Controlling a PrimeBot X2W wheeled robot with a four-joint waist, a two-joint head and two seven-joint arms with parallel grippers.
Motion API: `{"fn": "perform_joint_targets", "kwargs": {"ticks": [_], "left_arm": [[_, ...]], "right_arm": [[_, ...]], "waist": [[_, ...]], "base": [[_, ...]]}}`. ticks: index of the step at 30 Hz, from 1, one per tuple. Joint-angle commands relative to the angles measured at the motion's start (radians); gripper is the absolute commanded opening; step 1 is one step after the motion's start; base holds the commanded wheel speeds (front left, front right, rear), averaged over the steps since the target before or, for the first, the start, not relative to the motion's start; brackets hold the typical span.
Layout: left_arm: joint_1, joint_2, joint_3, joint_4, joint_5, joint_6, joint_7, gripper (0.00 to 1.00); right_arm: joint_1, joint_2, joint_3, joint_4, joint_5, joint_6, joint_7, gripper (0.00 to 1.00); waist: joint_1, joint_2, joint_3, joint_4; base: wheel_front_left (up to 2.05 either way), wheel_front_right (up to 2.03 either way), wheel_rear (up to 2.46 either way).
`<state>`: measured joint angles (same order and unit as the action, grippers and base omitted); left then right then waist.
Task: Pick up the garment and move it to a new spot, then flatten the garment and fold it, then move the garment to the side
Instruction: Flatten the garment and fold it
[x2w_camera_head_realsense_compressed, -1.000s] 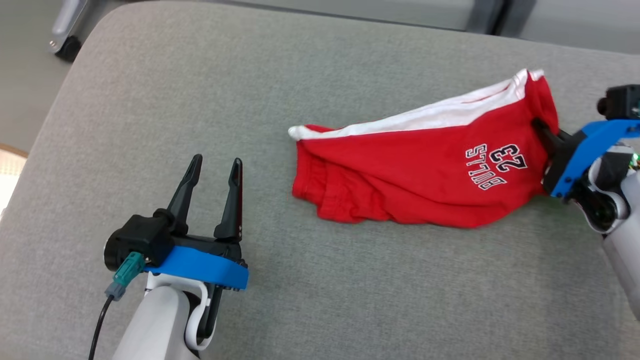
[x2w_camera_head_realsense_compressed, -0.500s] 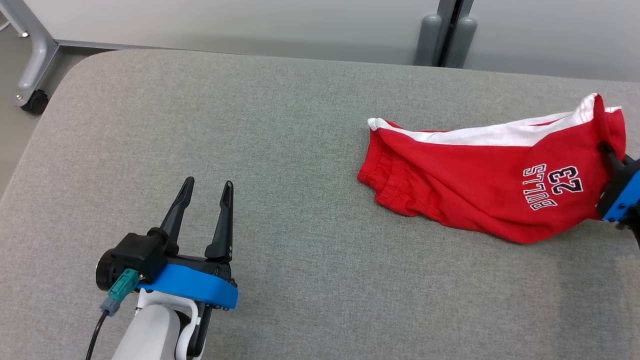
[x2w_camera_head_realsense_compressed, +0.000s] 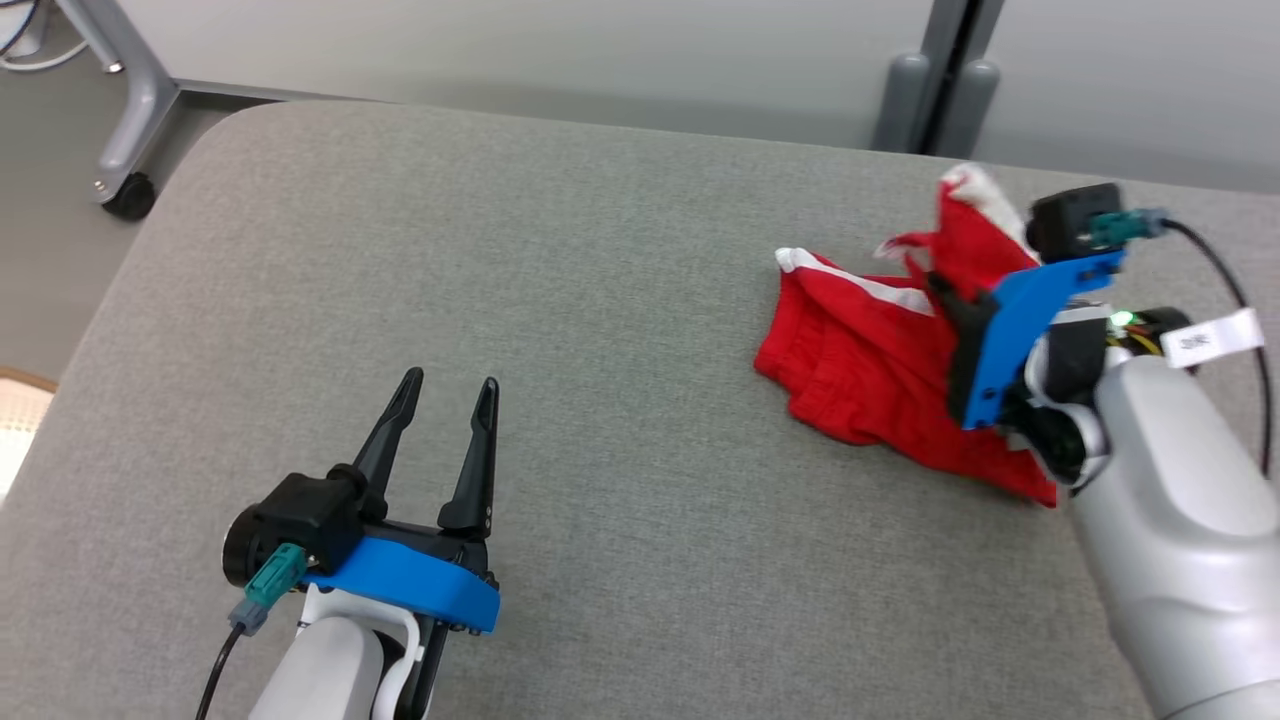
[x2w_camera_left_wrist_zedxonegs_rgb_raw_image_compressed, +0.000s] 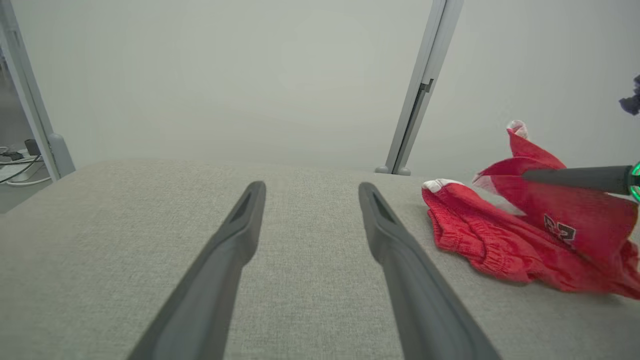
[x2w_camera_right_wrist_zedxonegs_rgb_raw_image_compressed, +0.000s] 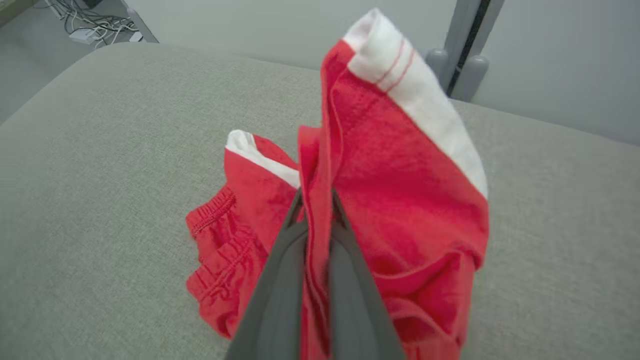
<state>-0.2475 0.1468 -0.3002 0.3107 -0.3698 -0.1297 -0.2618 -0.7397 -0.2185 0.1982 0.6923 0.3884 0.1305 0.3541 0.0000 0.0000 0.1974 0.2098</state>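
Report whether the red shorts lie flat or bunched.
Bunched: the red shorts lie crumpled on the grey cushion, one end pinched and raised by the right tool.

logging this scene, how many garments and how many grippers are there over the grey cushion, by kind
red shorts: 1
grippers: 2 (left gripper open, right gripper shut on the shorts)
total: 3

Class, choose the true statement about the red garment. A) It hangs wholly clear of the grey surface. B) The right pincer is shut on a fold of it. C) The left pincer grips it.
B: the right pincer pinches a fold of the red garment; the left pincer stands open, apart from it.
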Motion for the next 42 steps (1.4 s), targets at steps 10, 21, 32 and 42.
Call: {"fn": "perform_joint_targets", "kwargs": {"ticks": [10,21,32,42], "left_arm": [[-0.021,-0.01,-0.019,-0.004,-0.013,-0.001,-0.004,1.0],[-0.004,-0.005,0.014,-0.001,-0.007,-0.001,-0.004,1.0],[0.028,0.005,0.039,-0.004,0.002,-0.001,-0.004,1.0],[-0.008,0.016,0.012,-0.003,-0.003,-0.001,-0.004,1.0]], "right_arm": [[-0.056,0.133,-0.017,0.096,-0.07,0.001,0.057,0.0],[-0.088,0.157,-0.027,-0.005,0.182,0.001,-0.068,1.0],[0.049,-0.02,-0.04,-0.15,0.116,0.001,-0.135,1.0],[0.175,-0.029,-0.012,-0.055,-0.103,0.001,-0.179,0.0]], "waist": [[0.0,0.0,0.045,0.083],[0.0,0.0,0.025,0.058],[0.0,0.0,-0.039,-0.031],[0.0,0.0,-0.007,-0.03]], "base": [[0.0,0.0,0.0],[0.0,0.0,0.0],[0.0,0.0,0.0],[0.0,0.0,0.0]]}}
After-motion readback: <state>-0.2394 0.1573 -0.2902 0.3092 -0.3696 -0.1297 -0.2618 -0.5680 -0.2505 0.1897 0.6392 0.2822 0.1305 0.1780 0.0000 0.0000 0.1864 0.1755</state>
